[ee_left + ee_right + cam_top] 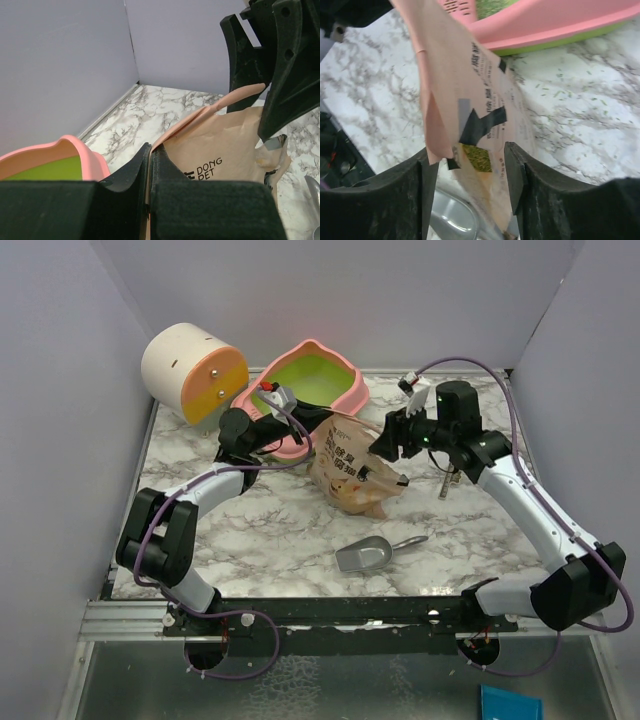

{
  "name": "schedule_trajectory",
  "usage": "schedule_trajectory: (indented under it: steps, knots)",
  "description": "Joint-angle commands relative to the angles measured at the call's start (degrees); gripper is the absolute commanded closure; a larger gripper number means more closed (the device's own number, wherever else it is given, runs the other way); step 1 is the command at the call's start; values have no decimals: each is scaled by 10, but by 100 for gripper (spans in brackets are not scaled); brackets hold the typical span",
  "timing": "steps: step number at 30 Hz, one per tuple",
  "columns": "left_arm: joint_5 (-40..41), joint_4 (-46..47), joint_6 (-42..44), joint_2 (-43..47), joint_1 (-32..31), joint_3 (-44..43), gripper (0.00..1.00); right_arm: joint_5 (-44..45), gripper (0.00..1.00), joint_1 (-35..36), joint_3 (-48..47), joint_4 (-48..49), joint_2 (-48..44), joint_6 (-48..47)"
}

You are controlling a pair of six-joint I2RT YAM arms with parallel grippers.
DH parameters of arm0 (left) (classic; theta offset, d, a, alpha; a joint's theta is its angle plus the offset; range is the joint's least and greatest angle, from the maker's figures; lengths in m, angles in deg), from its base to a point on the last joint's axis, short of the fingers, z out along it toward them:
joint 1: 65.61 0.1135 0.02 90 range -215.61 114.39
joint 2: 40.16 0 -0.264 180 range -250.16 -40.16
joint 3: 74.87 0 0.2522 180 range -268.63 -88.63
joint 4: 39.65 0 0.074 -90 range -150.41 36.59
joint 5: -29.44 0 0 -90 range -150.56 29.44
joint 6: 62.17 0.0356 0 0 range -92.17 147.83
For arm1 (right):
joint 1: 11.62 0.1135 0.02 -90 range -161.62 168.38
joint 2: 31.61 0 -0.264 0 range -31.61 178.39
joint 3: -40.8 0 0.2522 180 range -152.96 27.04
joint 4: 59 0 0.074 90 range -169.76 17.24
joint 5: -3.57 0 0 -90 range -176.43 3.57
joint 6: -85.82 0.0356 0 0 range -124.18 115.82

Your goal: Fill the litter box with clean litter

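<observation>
Only the left gripper held the bag [348, 468]: left gripper [149, 165] pinched shut on its pink edge beside the box [310, 388], right gripper [470, 165] half open around its corner.

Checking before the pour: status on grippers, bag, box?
Left gripper shut on bag edge. Right gripper open around bag. Litter box behind. Scoop lies clear.

Wore white link shells over black joints, black two-finger grippers (matte, blocky), with purple cables looping alongside each arm.
</observation>
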Motion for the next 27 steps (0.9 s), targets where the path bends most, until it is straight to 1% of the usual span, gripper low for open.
schedule_trajectory:
  steps: [1,3,7,12,15,20,22,23,25,26,27]
  knots:
    - [31,39,10,37,6,-27,100,116,44,2,-15,-14,-10,-25]
    - [30,40,8,37,6,-26,100,120,44,2,-10,-31,-1,-35]
    - [28,40,9,37,6,-27,100,84,45,2,19,-28,-1,-40]
    - [26,44,4,37,6,-29,100,80,47,2,55,-26,-5,-35]
    - [24,45,2,37,6,-29,100,70,49,2,72,-31,-5,-37]
    - [20,58,-9,31,6,-27,100,70,56,2,104,4,6,-25]
    - [20,63,-11,29,6,-27,100,80,63,2,99,10,26,-19]
    - [20,65,-13,28,6,-28,100,82,68,2,95,12,37,-19]
    - [20,67,-14,25,6,-30,100,116,92,2,84,22,57,-6]
    - [20,67,-13,25,6,-30,100,137,98,1,83,35,60,0]
    - [20,68,-11,25,6,-30,100,160,99,1,83,53,60,7]
